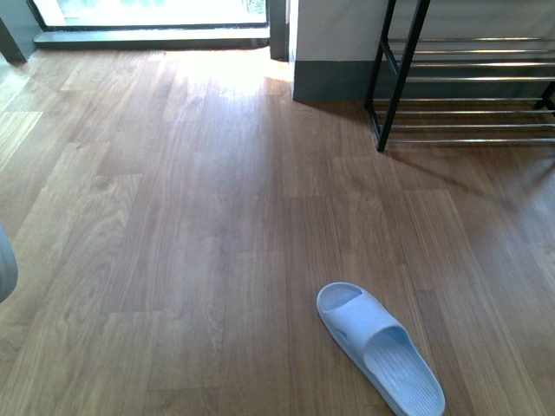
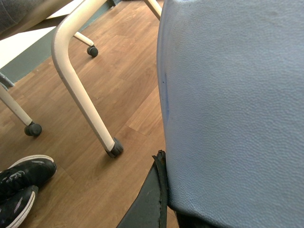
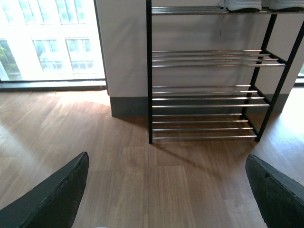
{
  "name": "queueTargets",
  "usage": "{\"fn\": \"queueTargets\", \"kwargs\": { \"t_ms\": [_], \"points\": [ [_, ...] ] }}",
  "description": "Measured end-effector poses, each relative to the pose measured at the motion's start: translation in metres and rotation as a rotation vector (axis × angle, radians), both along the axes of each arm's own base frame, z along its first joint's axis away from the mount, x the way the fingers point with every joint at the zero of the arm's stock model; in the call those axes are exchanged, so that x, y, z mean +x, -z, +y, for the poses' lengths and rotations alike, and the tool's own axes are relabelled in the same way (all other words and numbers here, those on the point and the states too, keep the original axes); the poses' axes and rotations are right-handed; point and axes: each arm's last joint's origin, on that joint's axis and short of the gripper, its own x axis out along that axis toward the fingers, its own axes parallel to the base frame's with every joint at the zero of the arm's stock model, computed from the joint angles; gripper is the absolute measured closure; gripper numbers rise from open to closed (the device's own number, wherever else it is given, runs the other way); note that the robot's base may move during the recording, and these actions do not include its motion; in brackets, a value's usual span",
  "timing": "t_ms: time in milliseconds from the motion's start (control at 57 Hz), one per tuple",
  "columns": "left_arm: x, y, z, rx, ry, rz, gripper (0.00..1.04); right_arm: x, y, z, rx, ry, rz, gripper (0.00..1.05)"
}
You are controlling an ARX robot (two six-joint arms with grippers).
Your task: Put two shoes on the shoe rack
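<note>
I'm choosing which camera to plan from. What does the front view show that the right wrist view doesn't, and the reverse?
Only the front view shows the light-blue sandal lying on the floor. Only the right wrist view shows the shoe rack up to its upper tiers, with white-soled shoes on the top one, and the right gripper, open with nothing between its fingers. Both show the rack's lower tiers and the wooden floor.
</note>
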Motion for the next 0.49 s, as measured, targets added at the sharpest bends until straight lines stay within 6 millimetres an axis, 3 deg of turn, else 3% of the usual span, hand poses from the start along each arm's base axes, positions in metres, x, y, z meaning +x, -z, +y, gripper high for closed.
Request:
{"fn": "queueTargets", "kwargs": {
  "t_ms": [193, 316, 404, 491],
  "points": [
    [0.000, 0.000, 0.000, 0.001, 0.001, 0.001, 1.03, 0.000, 0.000, 0.000, 0.000, -0.008, 0.001, 0.09],
    [0.000, 0.000, -0.001, 0.000, 0.006, 0.001, 1.03, 0.015, 0.001, 0.002, -0.094, -0.393, 0.120, 0.09],
    [0.000, 0.000, -0.001, 0.001, 0.005, 0.001, 1.03, 0.038, 0.003, 0.010, -0.187, -0.437, 0.181, 0.09],
    [0.000, 0.000, -0.001, 0.001, 0.005, 0.001, 1.03, 0.089, 0.014, 0.021, -0.287, -0.387, 0.294, 0.09]
  ]
}}
